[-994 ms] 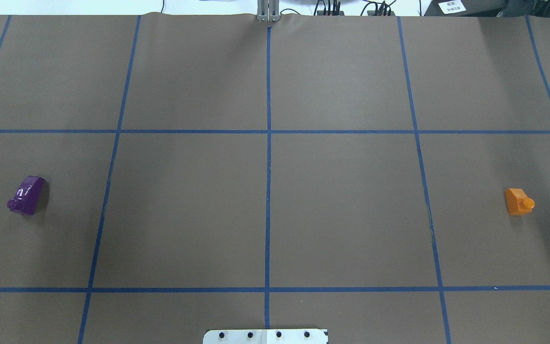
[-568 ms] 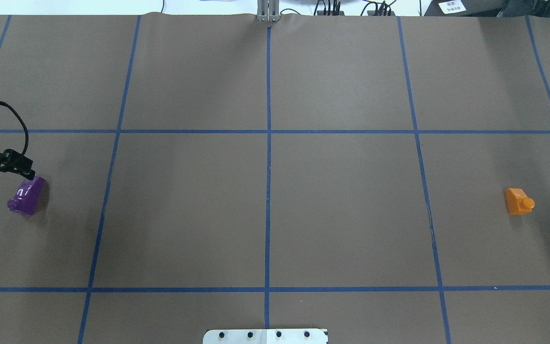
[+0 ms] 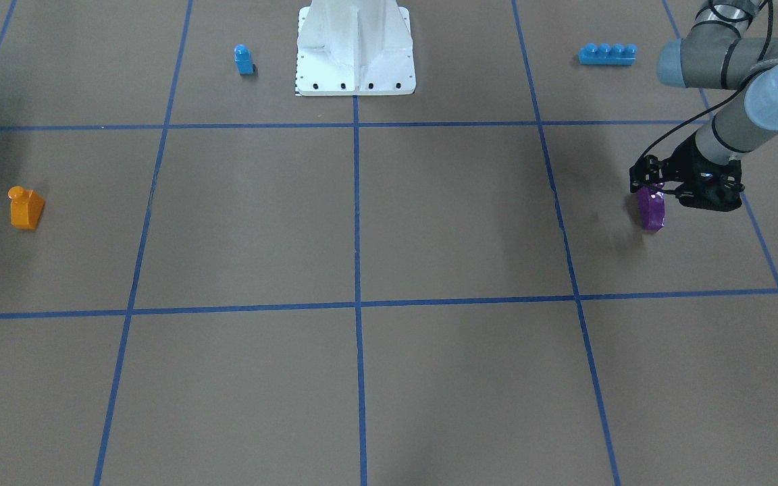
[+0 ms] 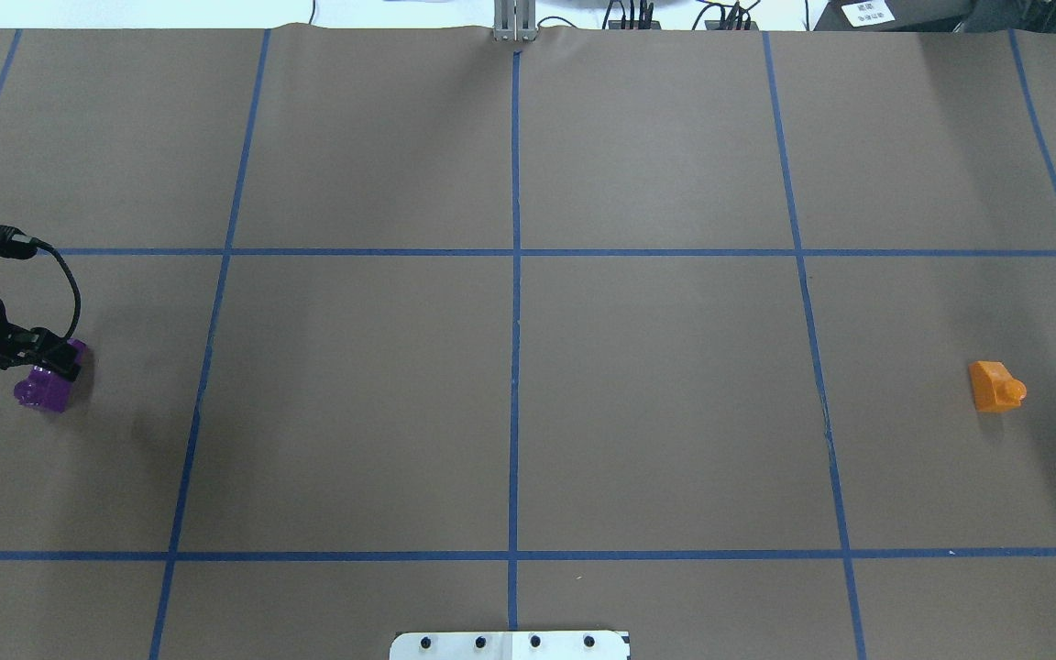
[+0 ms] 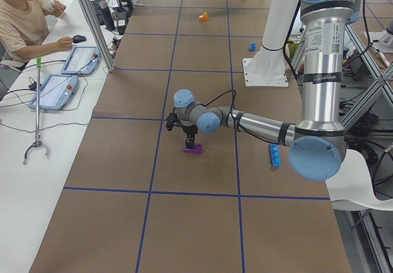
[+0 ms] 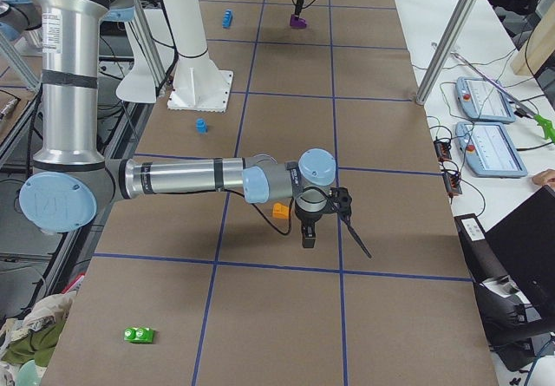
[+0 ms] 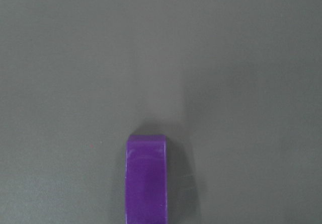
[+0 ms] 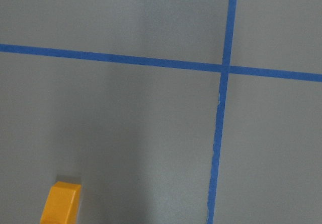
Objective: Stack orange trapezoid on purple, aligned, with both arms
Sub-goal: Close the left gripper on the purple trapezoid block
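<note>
Blocks: one orange trapezoid [image 4: 991, 387], one purple [image 4: 40, 392], apparently ungripped.

Brown paper table cover [image 4: 656, 412], gridded with blue tape [image 4: 515, 367], carries a small blue single-stud plastic block [image 3: 244, 59], upright, and a blue four-stud plastic brick [image 3: 607, 54], well apart. A green studded plastic brick [image 6: 139, 335] lies near the cover's edge; a beige-shirted person [image 5: 21, 24] sits at a white side bench [image 5: 18, 169].

Brown table [image 4: 656, 412] crossed by blue tape lines [image 4: 515, 367]; glossy purple block [image 4: 40, 392], orange trapezoid [image 4: 992, 386], blue four-stud brick [image 3: 607, 54], white base [image 3: 355, 40].
</note>
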You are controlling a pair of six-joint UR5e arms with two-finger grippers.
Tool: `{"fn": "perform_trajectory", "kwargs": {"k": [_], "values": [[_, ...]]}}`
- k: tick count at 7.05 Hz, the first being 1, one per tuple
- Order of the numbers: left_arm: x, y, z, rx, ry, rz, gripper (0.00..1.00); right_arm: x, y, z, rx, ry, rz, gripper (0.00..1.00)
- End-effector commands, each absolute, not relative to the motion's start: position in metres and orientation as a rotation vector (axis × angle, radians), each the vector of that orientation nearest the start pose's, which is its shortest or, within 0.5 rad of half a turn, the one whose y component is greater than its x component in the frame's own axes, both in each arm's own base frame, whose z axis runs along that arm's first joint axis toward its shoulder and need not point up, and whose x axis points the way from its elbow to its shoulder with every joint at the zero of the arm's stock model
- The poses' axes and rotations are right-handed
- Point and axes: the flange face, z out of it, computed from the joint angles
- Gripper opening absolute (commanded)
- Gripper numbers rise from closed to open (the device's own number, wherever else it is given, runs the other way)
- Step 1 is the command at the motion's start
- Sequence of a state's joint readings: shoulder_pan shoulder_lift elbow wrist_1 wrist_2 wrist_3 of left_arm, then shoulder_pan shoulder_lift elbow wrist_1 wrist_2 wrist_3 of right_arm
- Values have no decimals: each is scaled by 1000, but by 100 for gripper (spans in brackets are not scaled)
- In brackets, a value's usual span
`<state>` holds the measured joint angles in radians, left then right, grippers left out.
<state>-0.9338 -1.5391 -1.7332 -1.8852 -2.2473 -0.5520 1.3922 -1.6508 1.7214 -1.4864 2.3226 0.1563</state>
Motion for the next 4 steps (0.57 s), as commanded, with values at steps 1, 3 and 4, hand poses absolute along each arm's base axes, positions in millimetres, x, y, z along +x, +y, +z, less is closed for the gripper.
{"fn": "perform_trajectory", "kwargs": {"k": [1,3,4], "values": [[242,-443,585,-21,776,265,93,-23,-470,616,15,-766,-88,100],[242,-444,597,-29,775,252,67,-25,-470,615,16,-766,-93,100],[243,-443,598,-43,780,237,42,-25,-470,615,16,-766,-93,100]]}}
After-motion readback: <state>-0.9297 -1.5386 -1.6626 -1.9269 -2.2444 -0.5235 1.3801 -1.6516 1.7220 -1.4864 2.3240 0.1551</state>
